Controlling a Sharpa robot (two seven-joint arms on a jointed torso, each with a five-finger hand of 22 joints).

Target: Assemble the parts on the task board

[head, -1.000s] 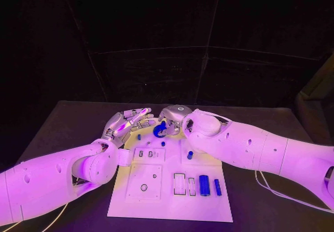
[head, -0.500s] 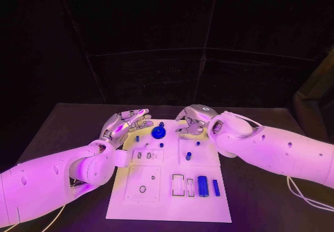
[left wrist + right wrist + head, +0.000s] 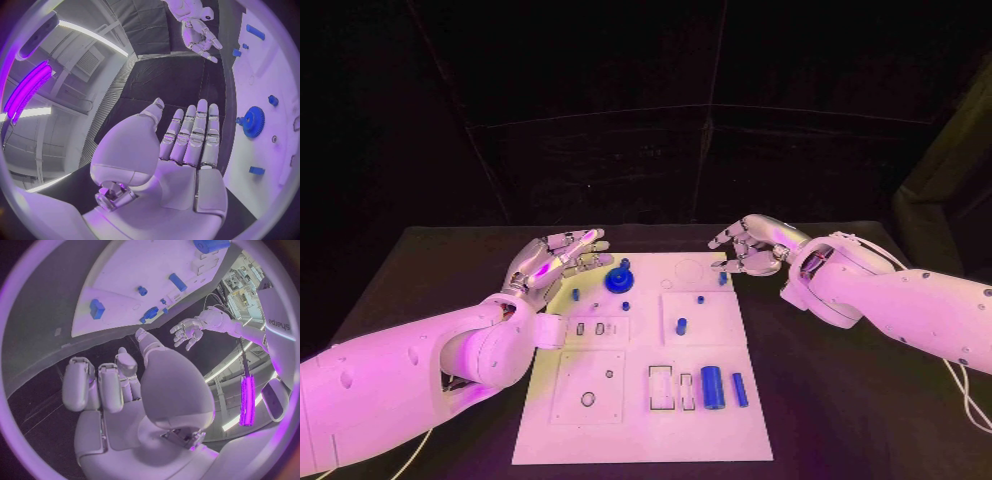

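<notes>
The white task board (image 3: 646, 430) lies in the middle of the black table. A blue gear (image 3: 619, 279) stands on a post near its far left corner, also seen in the left wrist view (image 3: 253, 121) and the right wrist view (image 3: 150, 313). My left hand (image 3: 560, 255) hovers just left of the gear, palm flat and fingers straight, holding nothing (image 3: 181, 150). My right hand (image 3: 754, 247) hangs past the board's far right corner with its fingers curled in and nothing in them (image 3: 125, 390).
Two blue cylinders (image 3: 711, 386) lie side by side at the board's near right, beside two empty slots (image 3: 661, 385). A blue peg (image 3: 681, 326) stands mid-board, and small blue pieces (image 3: 576, 294) dot the far end. Black table surrounds the board.
My right hand set the blue gear down on the board's far end, let go of it and drew away to the right, off the board. My left hand stayed in place.
</notes>
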